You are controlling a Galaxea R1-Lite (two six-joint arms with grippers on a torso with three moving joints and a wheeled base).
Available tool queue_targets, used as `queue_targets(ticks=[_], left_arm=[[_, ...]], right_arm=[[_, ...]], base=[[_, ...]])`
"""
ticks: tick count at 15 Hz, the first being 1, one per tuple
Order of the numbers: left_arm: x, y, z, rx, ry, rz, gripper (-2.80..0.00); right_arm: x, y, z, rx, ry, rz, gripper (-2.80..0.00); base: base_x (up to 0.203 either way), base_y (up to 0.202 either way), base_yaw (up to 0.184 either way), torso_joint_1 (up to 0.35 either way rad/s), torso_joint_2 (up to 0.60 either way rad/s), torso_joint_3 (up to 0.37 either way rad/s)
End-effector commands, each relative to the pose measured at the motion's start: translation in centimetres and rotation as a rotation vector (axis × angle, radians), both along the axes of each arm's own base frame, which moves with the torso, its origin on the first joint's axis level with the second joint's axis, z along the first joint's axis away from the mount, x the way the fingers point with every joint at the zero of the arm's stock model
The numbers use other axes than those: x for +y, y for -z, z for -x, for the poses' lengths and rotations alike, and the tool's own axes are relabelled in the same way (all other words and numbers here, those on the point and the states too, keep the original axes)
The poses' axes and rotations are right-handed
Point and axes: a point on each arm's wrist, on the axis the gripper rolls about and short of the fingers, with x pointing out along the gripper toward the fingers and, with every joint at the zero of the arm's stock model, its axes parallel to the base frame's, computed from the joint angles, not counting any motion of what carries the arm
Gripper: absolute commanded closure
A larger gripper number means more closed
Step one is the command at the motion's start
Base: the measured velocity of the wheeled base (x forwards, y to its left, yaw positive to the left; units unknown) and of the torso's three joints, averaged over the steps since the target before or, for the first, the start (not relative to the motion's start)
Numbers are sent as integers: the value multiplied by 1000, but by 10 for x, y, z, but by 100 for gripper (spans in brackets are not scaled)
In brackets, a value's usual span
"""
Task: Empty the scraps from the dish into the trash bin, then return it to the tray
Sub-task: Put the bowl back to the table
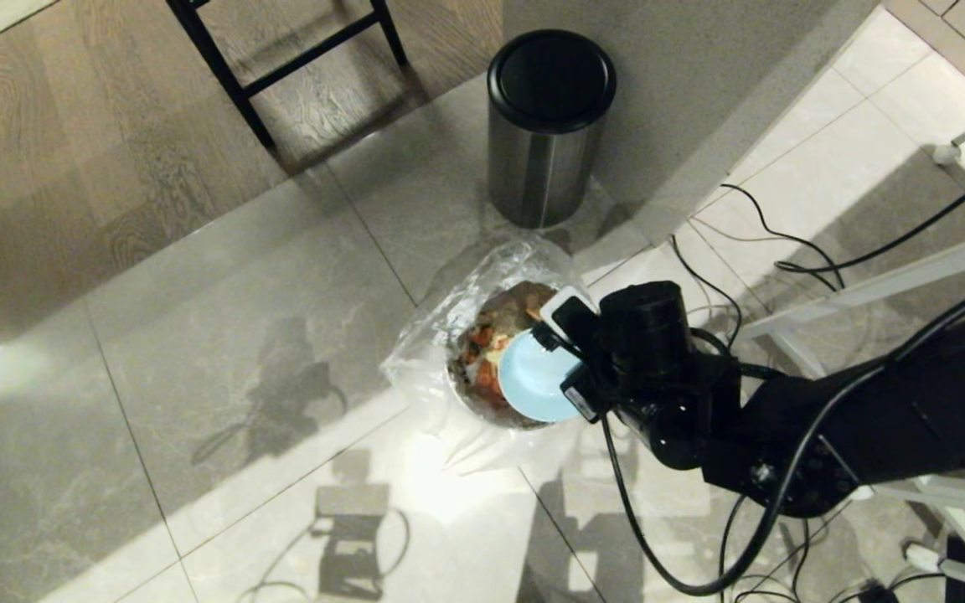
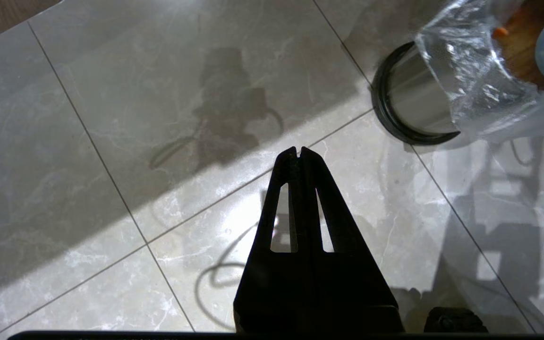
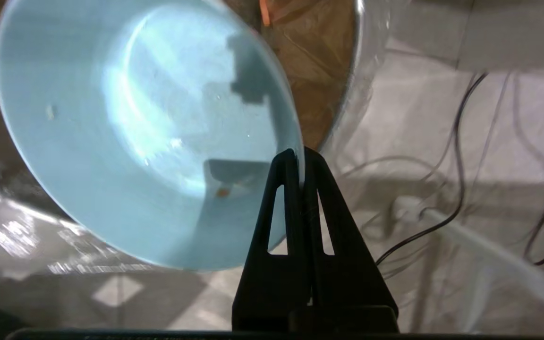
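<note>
Pale marbled floor tiles (image 1: pixel 223 352) with thin grout lines across most of the head view, wood-look flooring (image 1: pixel 72 126) in the upper left, a grey wall base at upper centre. Black chair legs (image 1: pixel 281 59) cut off at the top edge. Steel bin with black domed lid (image 1: pixel 549 126) upright at upper centre. Black cables (image 1: pixel 784 243) and white frame bars (image 1: pixel 893 285) trailing over the tiles at right, partly cut by the frame edge.

At centre, the trash bin (image 1: pixel 482 368) with crinkly clear bag (image 1: pixel 424 352) puffed around its rim; steel wall and black base ring seen only in the left wrist view (image 2: pixel 413 104). Inside, the scraps (image 1: pixel 487 343): orange and brownish bits, hard to sort apart.

Right hand (image 1: pixel 570 364) clamped tight on the rim of the dish (image 1: pixel 533 377), fingers pinching its edge, held tilted steeply over the bin's mouth at the centre-right of the bin. In the right wrist view the dish (image 3: pixel 144 132) nearly bare, one tiny orange fleck near the fingers, far edge blurred.

Left hand (image 2: pixel 299 152) closed on nothing, fingers together, hanging over bare tiles in the lower centre of its own view, out of the head view.

Tray nowhere in view
</note>
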Motion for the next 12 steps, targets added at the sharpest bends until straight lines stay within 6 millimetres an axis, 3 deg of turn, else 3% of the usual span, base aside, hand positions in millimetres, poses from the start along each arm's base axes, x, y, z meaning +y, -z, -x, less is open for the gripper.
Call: queue_targets(ticks=[1,4,6,12], left_arm=[[0,0,0,1,0,1,0],[0,0,0,-1,0,1,0],[0,0,0,1,0,1,0],[0,0,0,1,0,1,0]], right_arm=[[2,-9,-4,-13,11,-30,0],[10,-45,-26,-55,47,-119,0],[7,-55,-34,-29,71,-113,0],[-14,-69,-14,138,182,-228,0]], base=[[0,0,0,0,0,0],[0,0,0,0,0,0],[0,0,0,0,0,0],[0,0,0,0,0,0]])
